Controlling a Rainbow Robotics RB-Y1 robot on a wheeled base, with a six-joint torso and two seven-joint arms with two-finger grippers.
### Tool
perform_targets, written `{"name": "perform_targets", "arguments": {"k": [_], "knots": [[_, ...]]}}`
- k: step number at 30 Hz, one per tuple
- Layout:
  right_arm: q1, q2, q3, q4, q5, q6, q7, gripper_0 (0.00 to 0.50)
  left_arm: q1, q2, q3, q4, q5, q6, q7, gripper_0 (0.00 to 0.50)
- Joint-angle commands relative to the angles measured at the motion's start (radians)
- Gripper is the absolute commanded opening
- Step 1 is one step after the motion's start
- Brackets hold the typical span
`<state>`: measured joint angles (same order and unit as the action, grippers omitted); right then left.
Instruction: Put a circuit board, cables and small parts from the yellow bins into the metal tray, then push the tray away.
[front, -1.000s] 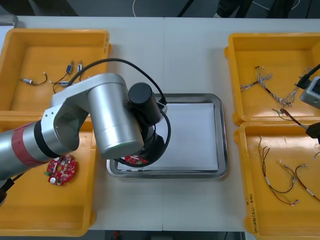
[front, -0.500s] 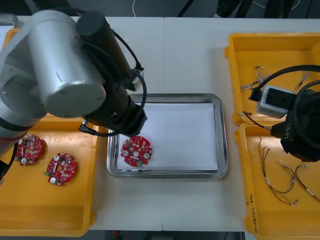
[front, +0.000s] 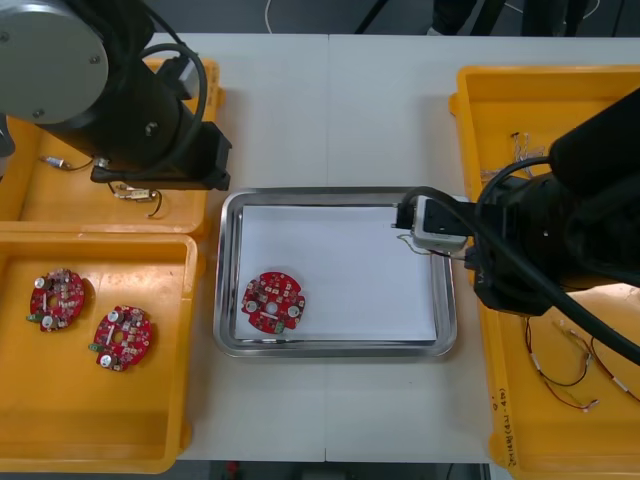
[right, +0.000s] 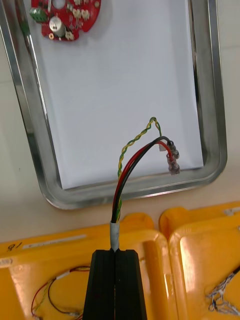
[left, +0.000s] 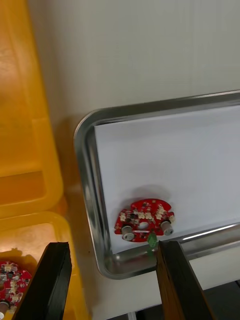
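The right tool (right: 118, 252) is pinching a cable (right: 131, 165) over the metal tray (right: 212, 100) to drop it by the circuit board (front: 273, 301), while the left tool (left: 112, 245) is moving, spread apart, near the yellow bins (front: 120, 420).

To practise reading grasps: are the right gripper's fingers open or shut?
Shut on the red and yellow cable: the fingers of the right gripper meet at the middle, pinching it, its free end over the metal tray.

Overhead, wrists — metal tray (front: 330, 349) seemingly shared
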<state>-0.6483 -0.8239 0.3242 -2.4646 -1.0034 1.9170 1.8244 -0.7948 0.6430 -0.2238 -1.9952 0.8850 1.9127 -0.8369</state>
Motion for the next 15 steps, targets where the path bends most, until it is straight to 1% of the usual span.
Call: {"name": "perform_targets", "arguments": {"k": [1,3,6,9,13,15], "knots": [[-0.113,0.095,0.101,0.052,0.040,0.003,-0.014,0.000,-0.001,0.066,0.053,0.058,-0.061,0.007,-0.100,0.500],[-0.137,0.127,0.134,0.079,0.063,0.003,-0.013,0.000,-0.001,0.081,0.061,0.090,-0.080,0.007,-0.100,0.500],[-0.177,0.192,0.196,0.128,0.112,0.003,0.004,0.000,-0.001,0.107,0.095,0.154,-0.110,0.007,-0.108,0.500],[-0.205,0.230,0.246,0.164,0.140,0.003,0.021,0.000,-0.001,0.121,0.146,0.210,-0.118,0.007,-0.116,0.500],[-0.215,0.258,0.273,0.182,0.155,0.003,0.041,0.000,-0.001,0.141,0.187,0.259,-0.135,0.007,-0.130,0.500],[-0.214,0.273,0.279,0.197,0.160,0.003,0.056,0.000,-0.003,0.159,0.193,0.288,-0.159,0.007,-0.139,0.500]]}}
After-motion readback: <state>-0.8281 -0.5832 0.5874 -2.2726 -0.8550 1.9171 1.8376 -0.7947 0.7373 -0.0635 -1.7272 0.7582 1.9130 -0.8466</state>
